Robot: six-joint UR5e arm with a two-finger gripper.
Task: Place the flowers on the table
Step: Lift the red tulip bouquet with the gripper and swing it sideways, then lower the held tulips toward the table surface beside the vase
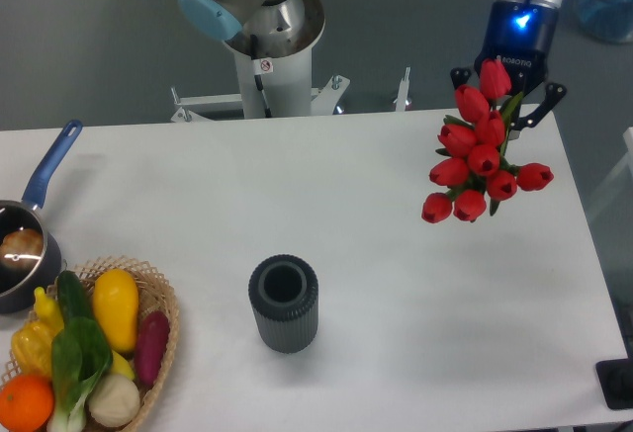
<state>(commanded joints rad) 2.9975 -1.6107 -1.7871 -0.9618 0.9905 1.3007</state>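
Note:
The flowers [482, 159], a bunch of red tulips with a few green leaves, hang blossoms-forward in my gripper [506, 90] over the far right part of the white table [376, 215]. They look lifted off the surface. The stems and the twine are hidden behind the blossoms. My gripper's black fingers [550, 97] show on either side of the bunch, just under the blue-lit wrist, closed around it.
A dark grey ribbed vase [284, 303] stands upright at the table's front centre. A wicker basket [164, 305] of vegetables and fruit sits at the front left. A pot with a blue handle [47, 167] is at the left edge. The robot base [267, 56] stands behind the table.

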